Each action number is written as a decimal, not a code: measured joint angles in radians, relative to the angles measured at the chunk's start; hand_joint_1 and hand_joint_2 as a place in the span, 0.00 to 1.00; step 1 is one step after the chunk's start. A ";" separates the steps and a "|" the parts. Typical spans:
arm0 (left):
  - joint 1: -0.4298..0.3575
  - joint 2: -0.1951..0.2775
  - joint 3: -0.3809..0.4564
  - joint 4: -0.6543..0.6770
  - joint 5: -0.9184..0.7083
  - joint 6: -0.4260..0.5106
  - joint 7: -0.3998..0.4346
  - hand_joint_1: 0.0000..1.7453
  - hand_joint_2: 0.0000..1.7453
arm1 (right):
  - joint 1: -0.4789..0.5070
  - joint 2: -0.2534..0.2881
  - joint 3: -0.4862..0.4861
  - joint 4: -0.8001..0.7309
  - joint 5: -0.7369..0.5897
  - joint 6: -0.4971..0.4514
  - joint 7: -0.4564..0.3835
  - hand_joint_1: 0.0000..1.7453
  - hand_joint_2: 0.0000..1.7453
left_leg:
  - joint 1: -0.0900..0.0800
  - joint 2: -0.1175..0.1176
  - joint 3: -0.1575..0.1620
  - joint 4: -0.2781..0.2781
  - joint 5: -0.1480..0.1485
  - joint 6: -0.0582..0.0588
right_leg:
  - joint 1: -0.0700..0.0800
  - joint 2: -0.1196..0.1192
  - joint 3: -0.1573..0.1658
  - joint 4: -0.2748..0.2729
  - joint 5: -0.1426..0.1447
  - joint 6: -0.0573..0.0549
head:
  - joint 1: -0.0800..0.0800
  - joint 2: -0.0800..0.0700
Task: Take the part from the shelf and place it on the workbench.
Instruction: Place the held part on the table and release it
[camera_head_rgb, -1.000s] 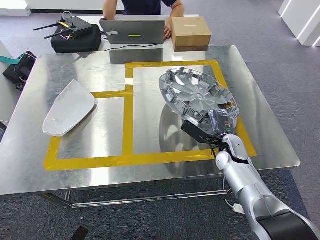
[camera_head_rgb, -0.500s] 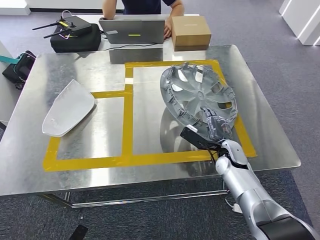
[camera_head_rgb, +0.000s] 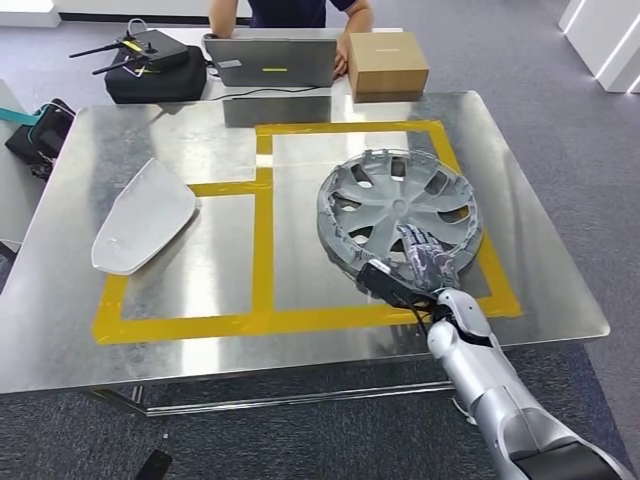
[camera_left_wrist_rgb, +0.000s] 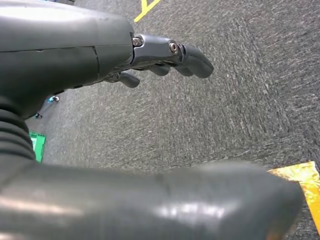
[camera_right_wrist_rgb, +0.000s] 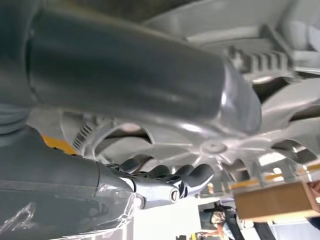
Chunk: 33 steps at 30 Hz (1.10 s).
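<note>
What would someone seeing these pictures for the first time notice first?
Most striking is the silver hubcap, lying almost flat on the steel workbench inside the larger box of yellow tape, with the right hand open over its near rim. Next is the white curved panel on the bench's left side. Behind the bench a person sits at a laptop beside a cardboard box.
</note>
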 joint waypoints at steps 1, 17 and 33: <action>0.001 0.000 0.000 0.000 0.001 -0.001 0.000 0.00 0.00 | 0.003 0.000 0.000 0.000 0.001 0.001 0.000 0.00 0.00 | -0.001 0.000 0.000 0.001 0.000 0.000 | 0.002 0.000 -0.011 0.020 0.005 -0.002 | 0.000 0.000; 0.008 0.001 0.004 0.000 0.016 -0.003 0.000 0.00 0.00 | -0.002 -0.001 0.000 -0.001 0.008 0.004 -0.003 0.00 0.00 | 0.014 0.000 -0.104 0.304 -0.166 -0.080 | 0.004 -0.001 0.053 -0.263 0.198 -0.054 | -0.010 0.000; 0.012 -0.002 0.005 0.000 0.017 0.004 0.004 0.00 0.00 | 0.011 -0.010 0.001 -0.009 -0.010 0.012 0.000 0.00 0.00 | -0.004 -0.005 -0.014 0.031 -0.019 -0.005 | 0.021 -0.002 -0.030 0.022 0.068 -0.025 | -0.009 0.000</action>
